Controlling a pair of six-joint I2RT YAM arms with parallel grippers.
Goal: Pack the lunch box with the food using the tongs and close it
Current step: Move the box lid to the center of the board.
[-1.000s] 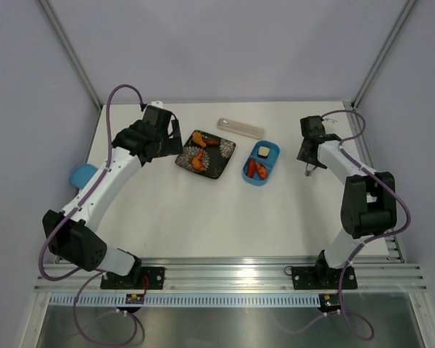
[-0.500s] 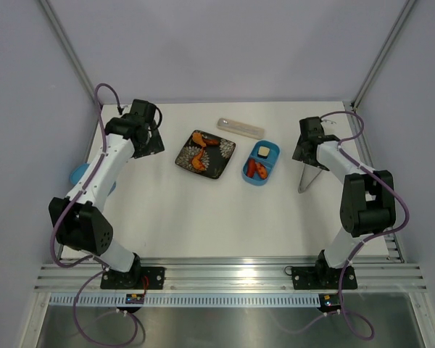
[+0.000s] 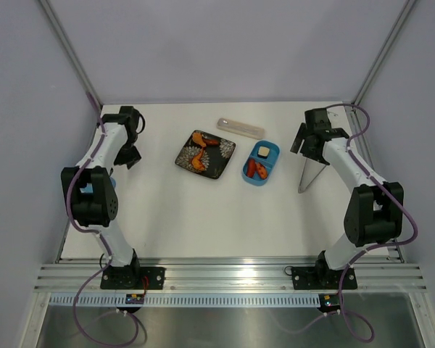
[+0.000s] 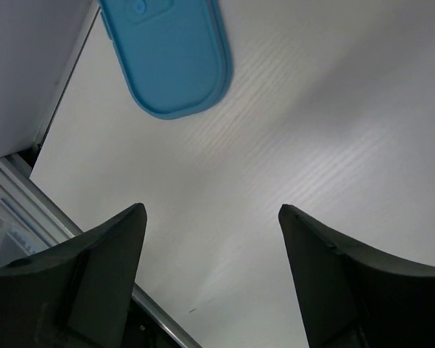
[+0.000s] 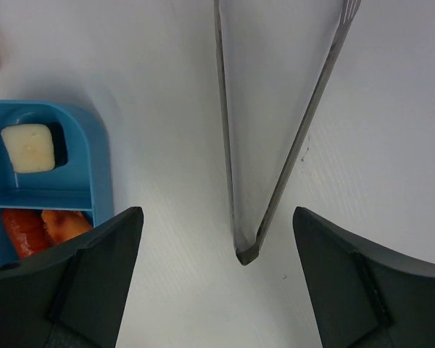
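Silver tongs [image 5: 301,138] unheld, just beneath the right gripper [image 5: 217,211]

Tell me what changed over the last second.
The right claw let go of the long silver metal tongs, now lying on the table. The left claw swung left from the black square patterned plate toward the light-blue oval lid. Plate, light-blue plastic lunch box and food stayed put.

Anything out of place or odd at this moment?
Nothing spilled or damaged. The tongs lie flat and unheld on the table, right of the open lunch box, while orange food lies on the black plate. The blue lid sits apart near the table's left edge.
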